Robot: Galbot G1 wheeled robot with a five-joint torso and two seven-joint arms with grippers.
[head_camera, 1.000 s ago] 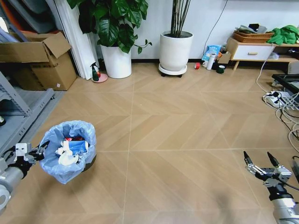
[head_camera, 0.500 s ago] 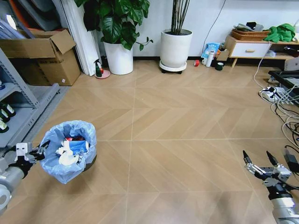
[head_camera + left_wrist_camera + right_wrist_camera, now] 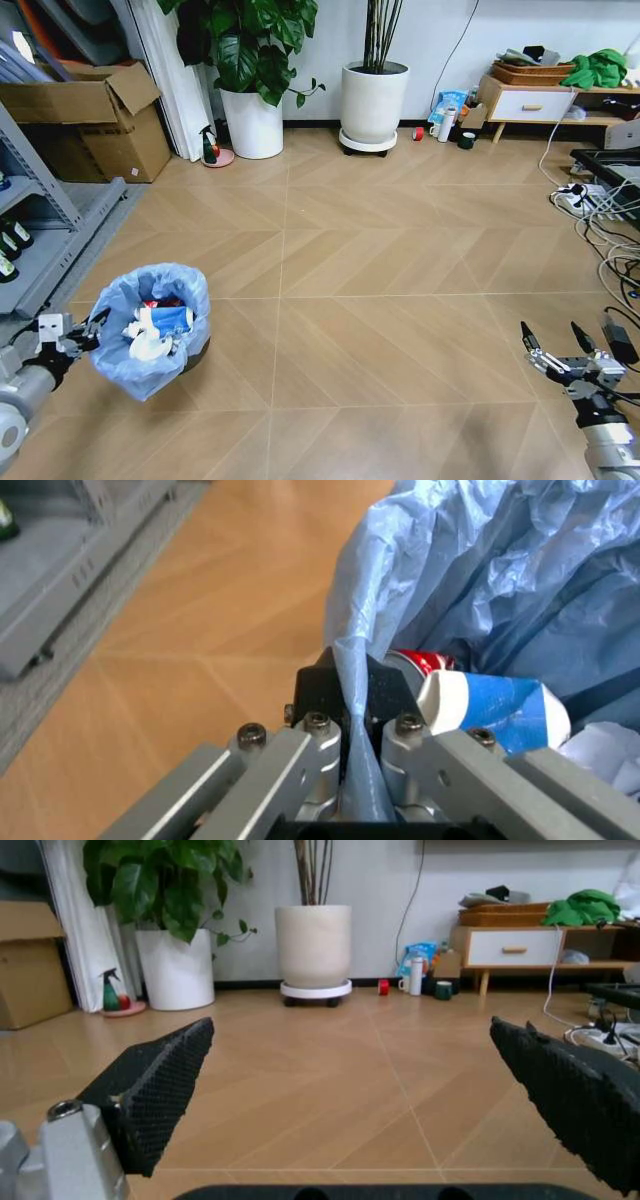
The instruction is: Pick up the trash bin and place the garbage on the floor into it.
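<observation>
Chevron floor (image 3: 380, 330); left hand (image 3: 92, 332) pinches trash bin (image 3: 152, 330) liner, right hand (image 3: 560, 350) wide open

On my feed, the light-blue liner of the black trash bin (image 3: 152, 330) holds white, blue and red garbage (image 3: 160, 325) above a light brown chevron floor (image 3: 400, 300), my right gripper (image 3: 557, 345) tipped with black textured pads (image 3: 160, 1091).

Living room: potted plants (image 3: 250, 60), low sideboard (image 3: 535, 100).

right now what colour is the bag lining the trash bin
Light blue; the trash bin liner shows best in the left wrist view.
</observation>
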